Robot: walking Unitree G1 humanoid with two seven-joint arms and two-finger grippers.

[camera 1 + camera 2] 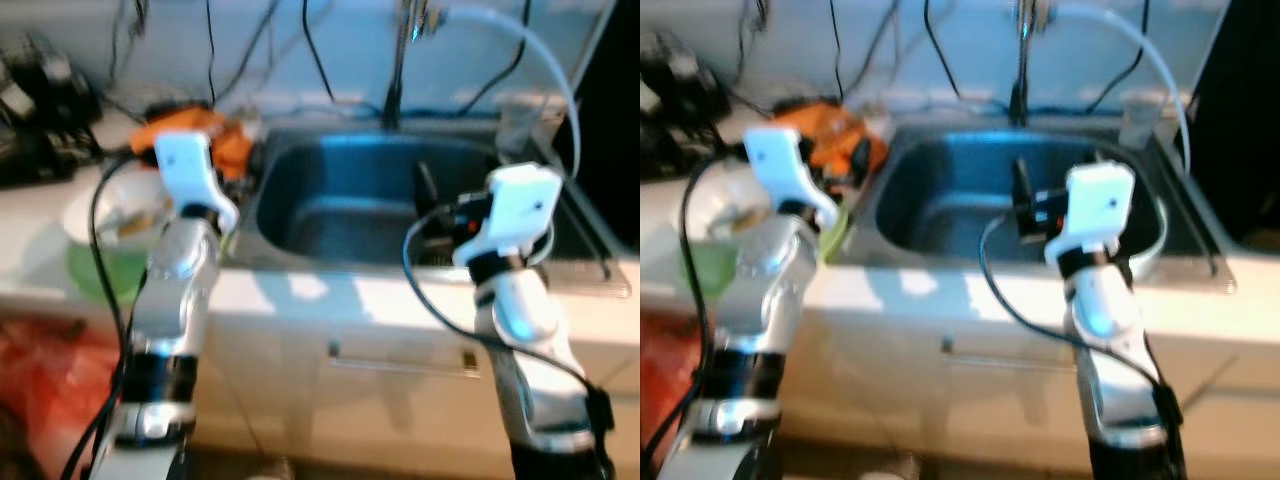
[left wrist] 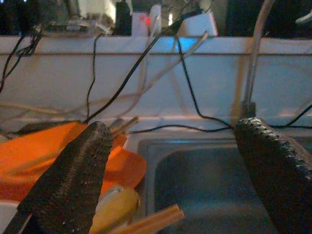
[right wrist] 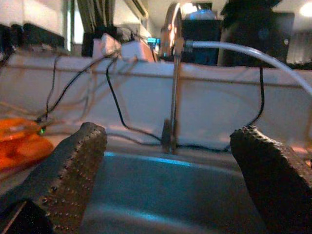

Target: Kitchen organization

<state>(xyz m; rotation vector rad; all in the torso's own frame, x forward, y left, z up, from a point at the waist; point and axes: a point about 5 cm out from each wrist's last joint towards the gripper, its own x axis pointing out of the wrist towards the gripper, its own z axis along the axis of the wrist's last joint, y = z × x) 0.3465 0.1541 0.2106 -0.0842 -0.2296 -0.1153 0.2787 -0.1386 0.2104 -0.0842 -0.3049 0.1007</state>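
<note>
Taking the steel sink (image 1: 330,215) as the landmark: far to its left, dark gear (image 1: 35,110) is sitting at the back of the white counter (image 1: 30,230). Nearer the sink, a white bowl (image 1: 95,215) is resting over something green (image 1: 95,270), and just beside the sink's left rim an orange item (image 2: 53,151) is lying with wooden chopsticks (image 2: 151,222) poking out near it. The left gripper (image 2: 173,180) is hovering over that left rim, its fingers (image 2: 73,180) spread wide and holding nothing; the orange item is showing behind and between them.

Behind the sink, black cables (image 1: 315,55) are trailing along the white backsplash, and the faucet (image 3: 173,73) is rising from the middle of the back edge with a pale hose (image 3: 253,56) arcing off toward the sink's right.

The right gripper (image 3: 168,187) is hanging over the basin's right part, its fingers (image 3: 73,175) also spread wide and empty, pointing toward the faucet. Below the sink, a white cabinet front (image 1: 400,380) is facing the robot.
</note>
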